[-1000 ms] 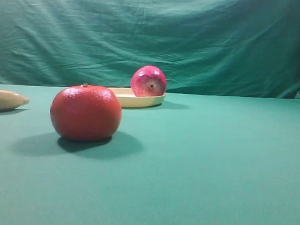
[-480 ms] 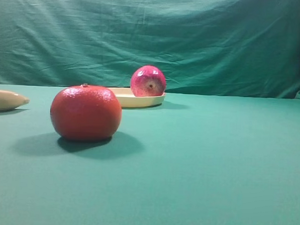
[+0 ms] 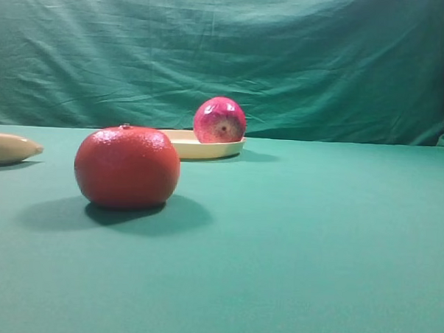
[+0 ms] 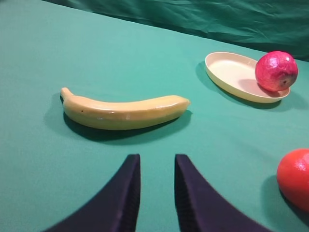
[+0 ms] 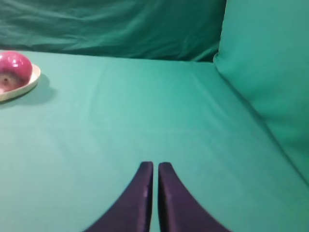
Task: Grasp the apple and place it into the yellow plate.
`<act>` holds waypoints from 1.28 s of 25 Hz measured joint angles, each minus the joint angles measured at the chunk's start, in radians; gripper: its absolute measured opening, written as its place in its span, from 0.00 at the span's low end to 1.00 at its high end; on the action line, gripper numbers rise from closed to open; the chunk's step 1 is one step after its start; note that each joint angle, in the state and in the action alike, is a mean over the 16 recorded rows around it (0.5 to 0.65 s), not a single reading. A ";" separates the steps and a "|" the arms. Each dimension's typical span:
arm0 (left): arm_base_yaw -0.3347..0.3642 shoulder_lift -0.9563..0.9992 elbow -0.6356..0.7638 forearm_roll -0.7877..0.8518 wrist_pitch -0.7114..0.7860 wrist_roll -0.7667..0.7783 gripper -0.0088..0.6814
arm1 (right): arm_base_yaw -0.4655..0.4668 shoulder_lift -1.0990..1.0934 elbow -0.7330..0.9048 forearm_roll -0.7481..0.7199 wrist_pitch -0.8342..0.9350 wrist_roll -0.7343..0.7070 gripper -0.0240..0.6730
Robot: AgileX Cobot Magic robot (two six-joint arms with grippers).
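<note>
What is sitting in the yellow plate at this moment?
The apple rests in the yellow plate, at its far right end by the rim. The rest of the plate is bare. The spot under the apple is hidden.

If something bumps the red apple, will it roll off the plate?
Probably it would roll: the apple is round and glossy, so likely slippery too. It sits near one edge of the yellow plate, whose rim looks low, so a firm nudge might send it over.

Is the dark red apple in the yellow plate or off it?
In: the glossy dark red apple rests on the shallow pale yellow plate, near its rim.
</note>
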 joint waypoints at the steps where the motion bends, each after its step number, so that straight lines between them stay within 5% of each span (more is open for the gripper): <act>1: 0.000 0.000 0.000 0.000 0.000 0.000 0.24 | 0.000 0.000 0.003 0.000 0.001 -0.001 0.03; 32: 0.000 0.000 0.000 0.000 0.000 0.000 0.24 | -0.002 0.000 0.005 0.000 0.008 -0.019 0.03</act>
